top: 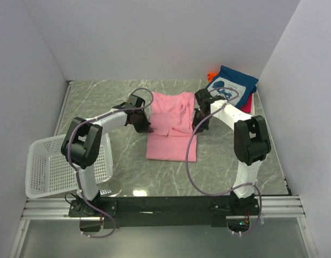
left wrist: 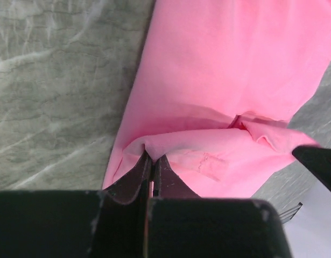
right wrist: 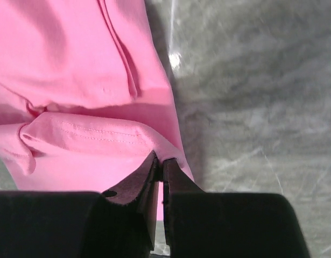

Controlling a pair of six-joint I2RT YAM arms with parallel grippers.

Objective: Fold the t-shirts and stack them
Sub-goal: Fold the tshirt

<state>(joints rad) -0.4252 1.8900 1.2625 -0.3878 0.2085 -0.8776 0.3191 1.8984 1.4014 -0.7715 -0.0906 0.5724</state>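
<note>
A plain pink t-shirt (top: 172,126) lies in a long strip on the marble table, its near part folded toward the far part. At its left edge my left gripper (left wrist: 153,156) is shut on a pinched fold of the pink cloth (left wrist: 219,107). On the right edge my right gripper (right wrist: 160,157) is shut on the hemmed fold of the same shirt (right wrist: 74,80). In the top view the left gripper (top: 142,126) and right gripper (top: 198,124) flank the shirt. Folded t-shirts are stacked at the back right, a navy blue one with white print (top: 231,85) on top.
A white mesh basket (top: 49,167) hangs over the table's near left edge. Red cloth (top: 248,103) and a bit of orange (top: 211,74) show under the navy shirt. The grey walls stand close on the left, back and right.
</note>
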